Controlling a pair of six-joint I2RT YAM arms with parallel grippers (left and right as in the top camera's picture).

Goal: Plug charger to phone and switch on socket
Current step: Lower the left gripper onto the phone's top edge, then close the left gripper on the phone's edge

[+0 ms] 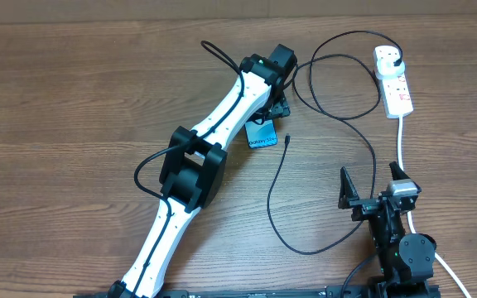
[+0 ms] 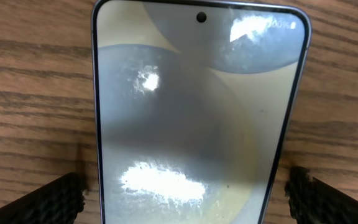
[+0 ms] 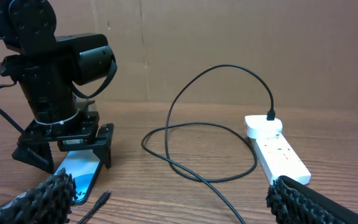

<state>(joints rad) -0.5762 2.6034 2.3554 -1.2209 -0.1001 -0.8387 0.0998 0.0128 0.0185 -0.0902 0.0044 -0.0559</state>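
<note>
Here, left end effector (image 2: 185, 184) is straddling the phone (image 2: 191, 106), spread (charger tip (image 1: 289, 139) lying just beside); right end effector (image 1: 371, 177) is gaping, well apart.

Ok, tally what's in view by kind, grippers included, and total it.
phone: 1
charger: 1
socket: 1
grippers: 2, the left gripper and the right gripper, both open
total: 5
</note>
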